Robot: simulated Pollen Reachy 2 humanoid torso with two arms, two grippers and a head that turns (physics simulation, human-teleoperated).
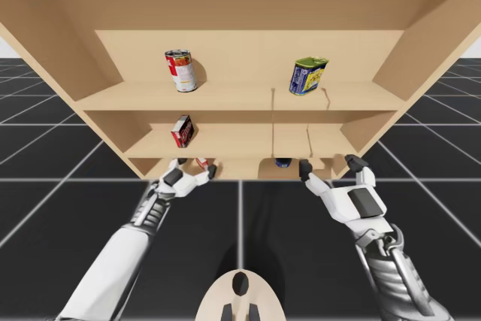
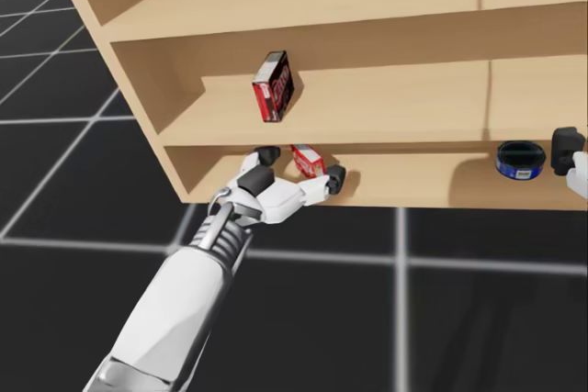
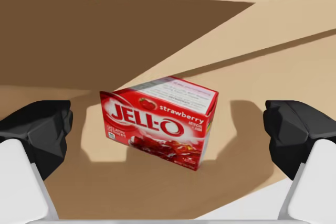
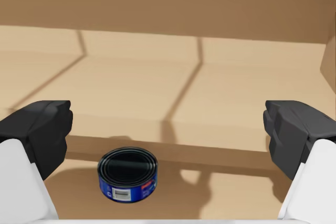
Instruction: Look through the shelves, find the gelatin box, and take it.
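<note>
Because it stands low on one narrow side close to the front edge of the bottom shelf, near that shelf's left end, the small red cardboard gelatin box (image 3: 157, 121) is within easy reach from the front. It sits skewed, one corner turned toward my left gripper (image 1: 196, 168). That gripper's fingers are spread wide and level with the box, which I judge is meant to let it pass between them. The box lies just ahead of the gap and centred on it, with bare shelf showing at either side and neither finger touching. Further right along the same shelf of the pale wooden shelf unit (image 1: 225, 103), my right gripper (image 4: 168, 129) also hangs with its fingers apart. It holds nothing and faces a flat round blue tin (image 4: 127, 174), seemingly parked clear of the reach. Above, a dark red box (image 1: 183, 131) stands on the middle shelf.
</note>
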